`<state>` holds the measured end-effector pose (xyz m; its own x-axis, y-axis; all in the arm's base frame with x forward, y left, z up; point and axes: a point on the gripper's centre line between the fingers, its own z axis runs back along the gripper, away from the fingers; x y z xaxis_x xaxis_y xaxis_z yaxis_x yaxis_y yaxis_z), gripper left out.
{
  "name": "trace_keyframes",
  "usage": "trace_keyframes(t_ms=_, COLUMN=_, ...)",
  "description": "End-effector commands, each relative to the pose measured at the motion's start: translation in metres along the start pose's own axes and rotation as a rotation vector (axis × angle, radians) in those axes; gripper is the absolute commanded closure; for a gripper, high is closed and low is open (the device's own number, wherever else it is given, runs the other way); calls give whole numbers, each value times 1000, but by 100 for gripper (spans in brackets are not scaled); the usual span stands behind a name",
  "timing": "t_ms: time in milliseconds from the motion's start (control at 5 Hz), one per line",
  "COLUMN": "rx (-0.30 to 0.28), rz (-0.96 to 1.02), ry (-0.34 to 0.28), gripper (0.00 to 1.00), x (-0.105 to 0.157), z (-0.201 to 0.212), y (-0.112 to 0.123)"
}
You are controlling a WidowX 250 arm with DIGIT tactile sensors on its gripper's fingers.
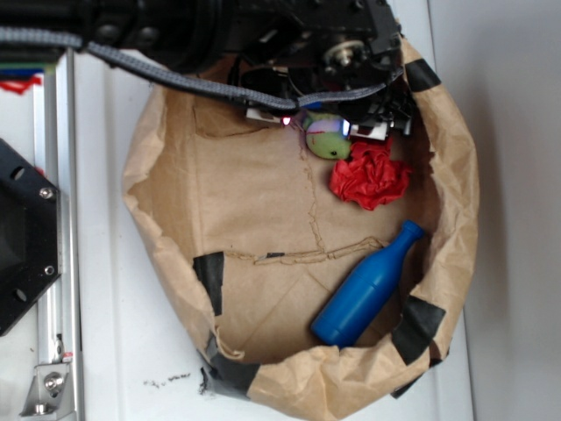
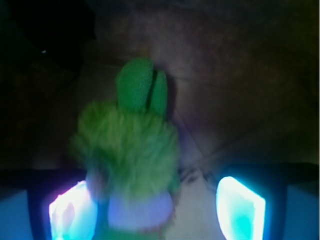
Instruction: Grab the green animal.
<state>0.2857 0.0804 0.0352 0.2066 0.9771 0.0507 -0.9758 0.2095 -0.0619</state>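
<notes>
Paper lines the exterior view: a brown bag (image 1: 263,210) with its rim rolled down and patched with black tape (image 1: 209,279) forms a shallow basin on a white table (image 1: 114,333). Inside it lie a blue bottle (image 1: 366,285) on its side toward the lower right, a red ruffled flower (image 1: 370,174) above it, and the green animal (image 1: 328,135) at the upper edge, just beside the flower. The black arm covers much of the toy, so only a rounded pale-green part with a cream band shows. The gripper (image 1: 317,123) sits right over it; from here the jaws cannot be judged. In the wrist view, dim and blurred, the green animal (image 2: 127,150) shows a fuzzy lime body and smoother dark-green limbs pointing up. The gripper (image 2: 155,210) jaws stand apart: the left fingertip touches or overlaps the toy, the right stands clear. The toy's lower end is cut off.
</notes>
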Motion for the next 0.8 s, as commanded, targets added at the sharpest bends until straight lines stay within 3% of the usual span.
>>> trace_keyframes(t_ms=0, rx=-8, rz=-19, ry=-14, gripper=0, x=4, z=-3, y=-11)
trace_keyframes(t_ms=200, rx=-4, rz=-33, ry=-7, gripper=0, x=3, z=-3, y=-10)
trace_keyframes(t_ms=400, rx=-15, rz=-21, ry=-1, gripper=100, x=3, z=-3, y=-9)
trace_keyframes(t_ms=600, rx=-21, rz=-15, ry=2, gripper=100, x=4, z=0, y=-9)
